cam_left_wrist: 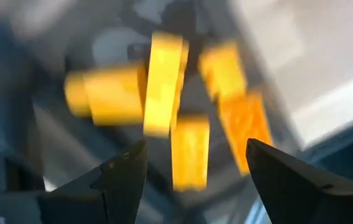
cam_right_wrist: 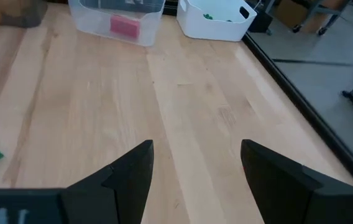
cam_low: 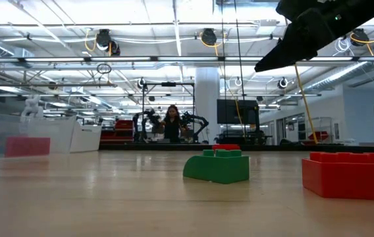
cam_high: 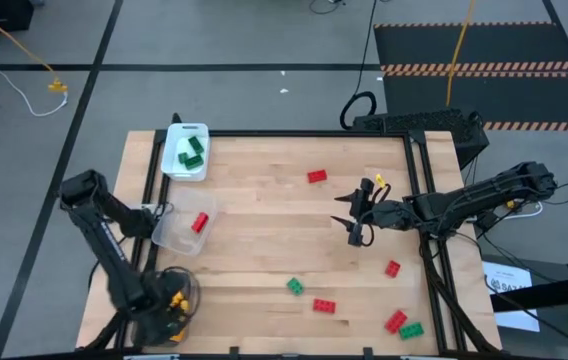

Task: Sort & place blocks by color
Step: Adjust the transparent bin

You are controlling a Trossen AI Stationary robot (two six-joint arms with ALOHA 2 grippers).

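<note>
Left wrist view: the left gripper (cam_left_wrist: 195,165) is seen parted and empty over small yellow studded plastic bricks (cam_left_wrist: 164,84) lying in the dark tray (cam_high: 186,298). The right gripper (cam_high: 356,215), parted and empty, is held mid-table, nearest the small red studded brick (cam_high: 316,176) just beyond it.

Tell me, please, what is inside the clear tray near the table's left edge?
One red block lies inside the clear tray; the right wrist view shows it through the wall. Nothing else shows there, though the left arm covers the tray's left end from above.
</note>
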